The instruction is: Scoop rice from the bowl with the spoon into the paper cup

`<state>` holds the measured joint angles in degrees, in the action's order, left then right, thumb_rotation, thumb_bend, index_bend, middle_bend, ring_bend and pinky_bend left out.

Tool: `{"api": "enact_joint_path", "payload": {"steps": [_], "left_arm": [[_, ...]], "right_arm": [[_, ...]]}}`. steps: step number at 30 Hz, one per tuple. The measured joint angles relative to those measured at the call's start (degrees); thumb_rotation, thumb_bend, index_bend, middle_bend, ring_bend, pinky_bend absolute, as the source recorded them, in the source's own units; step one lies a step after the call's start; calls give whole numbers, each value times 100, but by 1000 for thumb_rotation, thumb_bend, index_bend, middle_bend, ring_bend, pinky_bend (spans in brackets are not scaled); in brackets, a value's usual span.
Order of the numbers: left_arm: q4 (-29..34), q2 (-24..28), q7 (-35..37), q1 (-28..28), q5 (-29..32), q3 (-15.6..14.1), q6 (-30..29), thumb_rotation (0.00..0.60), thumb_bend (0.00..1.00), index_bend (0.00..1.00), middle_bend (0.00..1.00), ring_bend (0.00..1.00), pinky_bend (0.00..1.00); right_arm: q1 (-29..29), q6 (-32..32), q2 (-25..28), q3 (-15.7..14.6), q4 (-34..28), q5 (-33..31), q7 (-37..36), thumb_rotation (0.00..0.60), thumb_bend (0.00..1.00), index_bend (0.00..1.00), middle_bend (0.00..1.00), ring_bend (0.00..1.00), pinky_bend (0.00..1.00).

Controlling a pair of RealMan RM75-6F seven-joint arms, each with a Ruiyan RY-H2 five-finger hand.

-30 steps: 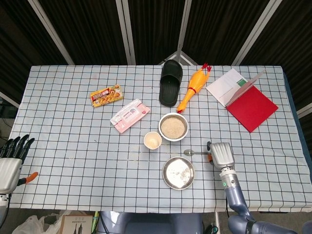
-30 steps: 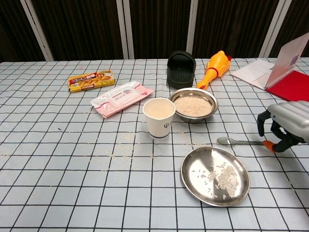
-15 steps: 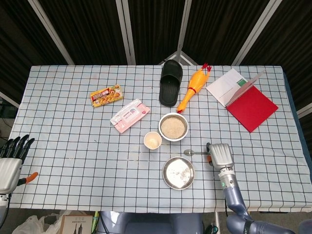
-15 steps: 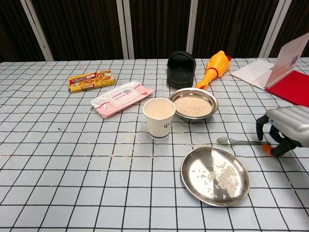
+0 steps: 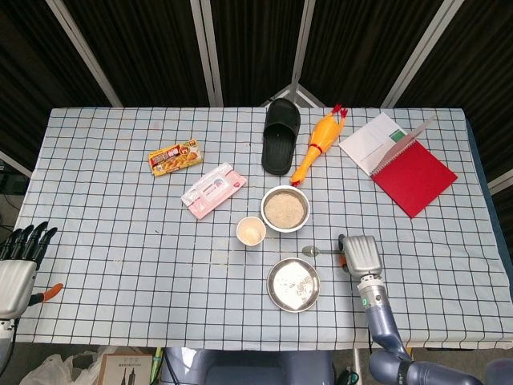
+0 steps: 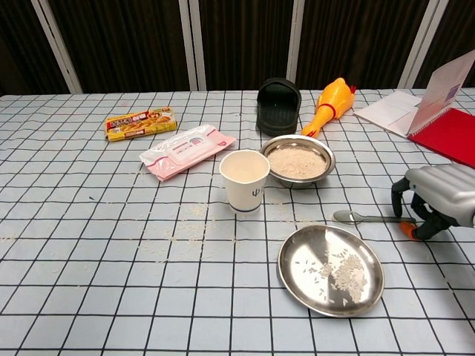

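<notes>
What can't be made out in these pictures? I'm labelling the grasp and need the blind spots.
- Handle end of the metal spoon: chest view, covered by the right hand; grip unclear.
- The same contact: head view, under the hand's back.
- Left hand: head view, cut by the left edge; absent from chest view.
- Rice level in white paper cup: chest view, behind its rim.

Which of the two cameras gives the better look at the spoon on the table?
The chest view. There the spoon lies side-on and close, its bowl plain and its handle running to the right hand, whose fingers curl over the end. The head view shows the spoon only as a small sliver beside that hand.
</notes>
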<state>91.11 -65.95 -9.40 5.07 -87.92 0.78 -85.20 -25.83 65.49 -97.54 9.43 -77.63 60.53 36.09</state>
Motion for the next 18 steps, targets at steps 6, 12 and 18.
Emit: {"api": "enact_joint_path", "payload": {"steps": [6, 12, 18], "left_arm": [[4, 2, 4, 3, 9, 2, 7, 600, 0, 0, 0, 0, 0], [6, 3, 1, 4, 8, -1, 10, 600, 0, 0, 0, 0, 0], [11, 6, -1, 5, 13, -1, 12, 600, 0, 0, 0, 0, 0]], "right_arm": [[-20, 6, -20, -11, 28, -47, 17, 600, 448, 528, 879, 955, 1000], [-31, 7, -29, -26, 54, -91, 18, 600, 447, 547, 879, 955, 1000], [-31, 10, -29, -51, 70, -113, -4, 600, 449, 566, 879, 955, 1000]]}}
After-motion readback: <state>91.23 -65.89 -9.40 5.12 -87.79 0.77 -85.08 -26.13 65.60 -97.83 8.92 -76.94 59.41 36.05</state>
